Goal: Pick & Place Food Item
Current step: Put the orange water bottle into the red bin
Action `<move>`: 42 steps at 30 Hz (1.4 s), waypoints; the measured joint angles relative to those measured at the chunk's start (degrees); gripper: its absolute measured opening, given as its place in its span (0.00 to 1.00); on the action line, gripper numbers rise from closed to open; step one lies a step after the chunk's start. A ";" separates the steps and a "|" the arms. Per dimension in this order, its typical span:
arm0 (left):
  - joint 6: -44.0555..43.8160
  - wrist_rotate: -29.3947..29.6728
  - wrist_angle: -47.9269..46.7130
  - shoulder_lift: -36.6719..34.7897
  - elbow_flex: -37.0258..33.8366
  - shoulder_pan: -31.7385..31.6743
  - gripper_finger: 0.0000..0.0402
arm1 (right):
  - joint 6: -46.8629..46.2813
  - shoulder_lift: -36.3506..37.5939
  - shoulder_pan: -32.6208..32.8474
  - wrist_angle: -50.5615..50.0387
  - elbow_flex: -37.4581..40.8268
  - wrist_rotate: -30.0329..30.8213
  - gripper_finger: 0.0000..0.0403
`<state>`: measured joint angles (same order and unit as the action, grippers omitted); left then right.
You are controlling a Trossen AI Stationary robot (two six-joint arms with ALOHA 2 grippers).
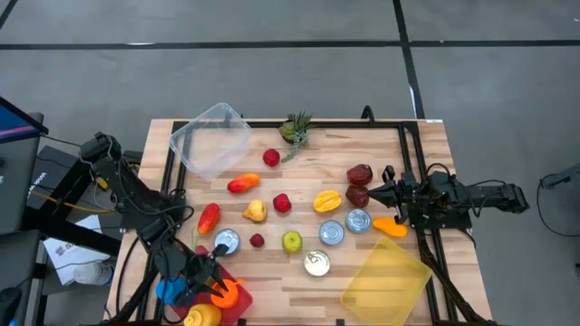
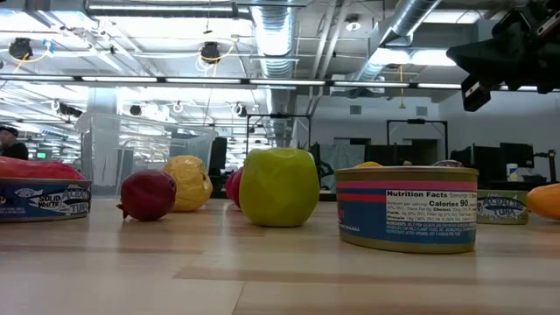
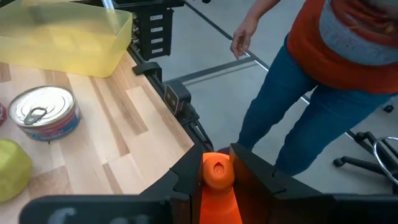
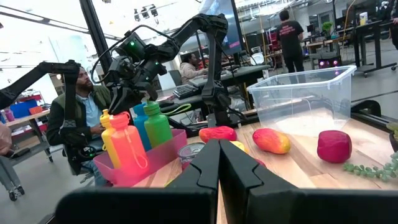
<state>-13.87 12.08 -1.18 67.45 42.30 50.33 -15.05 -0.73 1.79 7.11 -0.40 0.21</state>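
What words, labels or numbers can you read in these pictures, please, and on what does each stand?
"Nutrition Facts" and "Calories 90": on the front can's label, low view.
"SOLID WHITE": on the flat blue tin at the left edge, low view; partly blurred.
Finer print on both labels, and on the far tin, is too small to read.

Bright, even light falls from the ceiling strip lights (image 2: 166,10) — shadows on the wooden table (image 1: 272,281) stay soft, the near tin (image 2: 406,208) reads sharp, and the wall (image 4: 37,37) behind looks white.
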 joint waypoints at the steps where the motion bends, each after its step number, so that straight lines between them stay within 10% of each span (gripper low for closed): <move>1: 0.02 0.00 -0.05 0.08 0.00 0.00 0.16 | -0.02 0.00 0.02 0.00 0.00 0.01 0.00; 25: 0.09 1.86 -0.21 0.54 0.02 0.02 0.18 | 0.00 0.00 0.01 0.00 0.02 0.02 0.00; 42: -0.09 1.18 -0.15 0.45 0.02 0.04 0.50 | -0.01 0.00 0.01 0.01 0.02 0.02 0.00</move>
<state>-13.96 13.25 -1.33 67.90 42.33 50.37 -15.06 -0.73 1.80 7.12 -0.38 0.23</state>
